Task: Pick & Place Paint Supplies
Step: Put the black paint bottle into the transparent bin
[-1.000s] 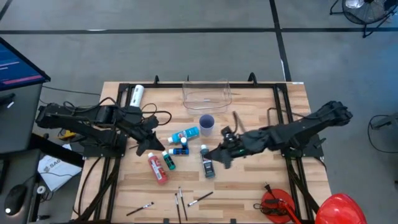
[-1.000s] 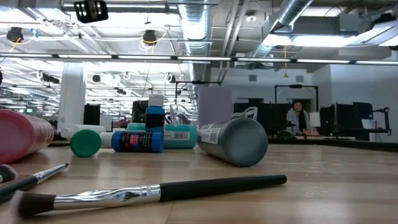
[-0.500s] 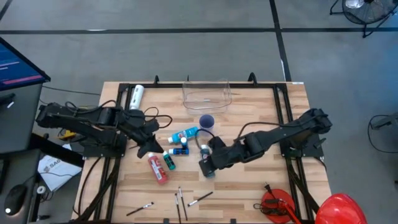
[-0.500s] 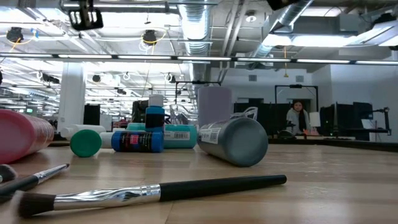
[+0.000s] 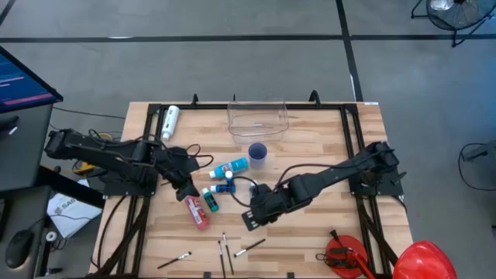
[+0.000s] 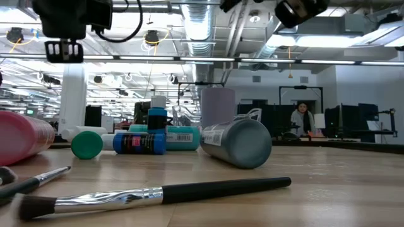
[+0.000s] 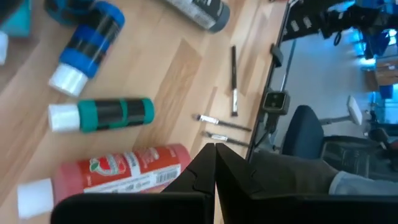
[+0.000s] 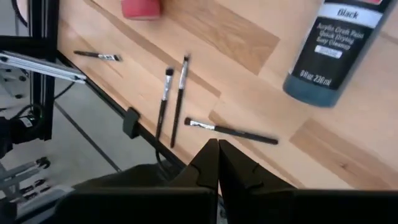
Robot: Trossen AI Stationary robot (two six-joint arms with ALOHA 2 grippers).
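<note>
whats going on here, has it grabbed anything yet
Not yet. Paint bottles and brushes lie scattered on the wooden table, and the clear tub at the far edge is empty. The right gripper is shut and holds nothing, above the black paint bottle and near the brushes. The left gripper, also shut and empty, is over the red bottle and the teal one.
</note>
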